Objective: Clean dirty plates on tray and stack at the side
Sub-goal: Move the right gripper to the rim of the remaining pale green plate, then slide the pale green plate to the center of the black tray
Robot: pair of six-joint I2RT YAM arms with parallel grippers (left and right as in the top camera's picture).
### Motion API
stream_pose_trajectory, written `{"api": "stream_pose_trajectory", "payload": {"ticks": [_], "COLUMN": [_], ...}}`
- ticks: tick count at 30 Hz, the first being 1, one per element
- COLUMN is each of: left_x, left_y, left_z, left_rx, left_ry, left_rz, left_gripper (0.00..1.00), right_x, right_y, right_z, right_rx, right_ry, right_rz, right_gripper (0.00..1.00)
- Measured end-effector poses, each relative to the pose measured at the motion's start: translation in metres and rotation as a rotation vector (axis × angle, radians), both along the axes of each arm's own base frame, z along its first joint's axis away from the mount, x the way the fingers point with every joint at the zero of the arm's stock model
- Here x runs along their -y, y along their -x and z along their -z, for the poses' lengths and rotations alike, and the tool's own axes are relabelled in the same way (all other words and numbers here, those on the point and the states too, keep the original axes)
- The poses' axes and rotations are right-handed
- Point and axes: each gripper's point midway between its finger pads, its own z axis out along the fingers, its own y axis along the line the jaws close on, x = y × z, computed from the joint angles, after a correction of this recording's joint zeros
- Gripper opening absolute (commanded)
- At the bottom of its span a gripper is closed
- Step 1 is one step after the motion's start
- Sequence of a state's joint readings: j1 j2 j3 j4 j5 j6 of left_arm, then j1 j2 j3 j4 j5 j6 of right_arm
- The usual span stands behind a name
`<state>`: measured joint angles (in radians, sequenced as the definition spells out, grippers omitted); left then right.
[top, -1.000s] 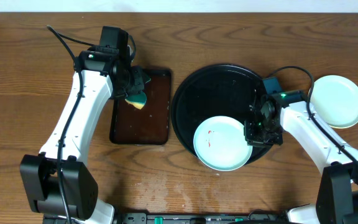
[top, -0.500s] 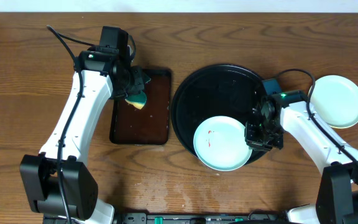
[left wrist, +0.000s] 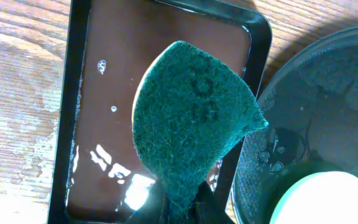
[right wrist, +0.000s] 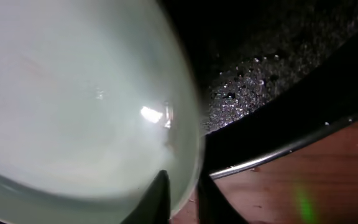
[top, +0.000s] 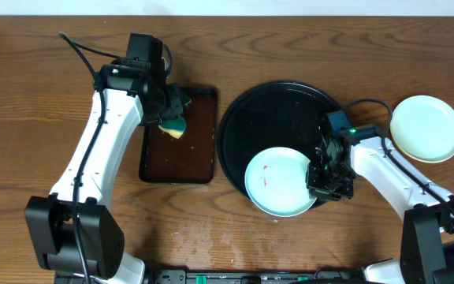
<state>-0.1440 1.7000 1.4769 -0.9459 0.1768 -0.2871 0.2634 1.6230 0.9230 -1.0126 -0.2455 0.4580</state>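
The right claw [top: 321, 175] is narrowed onto the right-hand rim of a small round glossy mint-white plate [top: 278, 181]. In the right wrist view one finger sits inside the rim and the other outside it. That view is close and blurred, so how firmly the pads bite is hard to say, but it reads as a hold. An edge pinch like this probably serves to steady or tip the plate for wiping, or to carry it out.

The mint-white plate lies in the lower part of the large round glossy black tray [top: 274, 110], low and centre-right in the overhead frame. It is the only plate in there. A small red smear [top: 266, 168] shows left of its middle, so it looks unwashed. The tray floor beside it is beaded with droplets.

The left claw [left wrist: 179, 208] is clamped on a green scouring sponge with a yellow back [top: 173, 126], held above the rectangular dark brown tray [left wrist: 114, 93] at centre-left. That tray holds a shallow film of water [left wrist: 135, 193], which likely explains why the sponge waits there, ready to be wetted.

A second small round pale plate [top: 426, 128] rests on the brown wood-grain bench [top: 38, 95] at the upper right, well apart from the black tray.
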Motion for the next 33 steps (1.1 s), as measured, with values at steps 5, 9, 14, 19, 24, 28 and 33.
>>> {"api": "stream_pose_trajectory", "payload": {"ticks": [5,9,14,19,24,28,33], "left_x": [0.000,0.000,0.000,0.000,0.000,0.000,0.000], "left_y": [0.000,0.000,0.000,0.000,0.000,0.000,0.000], "left_z": [0.000,0.000,0.000,0.000,0.000,0.000,0.000], "left_rx": [0.000,0.000,0.000,0.000,0.000,0.000,0.000], "left_ry": [0.000,0.000,0.000,0.000,0.000,0.000,0.000], "left_rz": [0.000,0.000,0.000,0.000,0.000,0.000,0.000], "left_gripper": [0.08,0.08,0.08,0.08,0.08,0.08,0.08], "right_x": [-0.002,-0.002,-0.005,-0.005,0.001,0.023,0.040], "right_y": [0.000,0.001,-0.009,-0.041,-0.101,-0.130,-0.137], "right_z": [0.000,0.000,0.001,-0.001,-0.013,-0.018,-0.018], "right_rx": [-0.002,-0.004,0.037,0.150,0.392,0.516,0.556], "right_ry": [-0.010,-0.011,-0.024,-0.059,-0.079,0.029,0.129], "right_rz": [0.007,0.007,0.008,0.035,0.007,-0.012,-0.066], "right_gripper": [0.01,0.01,0.01,0.01,0.01,0.01,0.01]}}
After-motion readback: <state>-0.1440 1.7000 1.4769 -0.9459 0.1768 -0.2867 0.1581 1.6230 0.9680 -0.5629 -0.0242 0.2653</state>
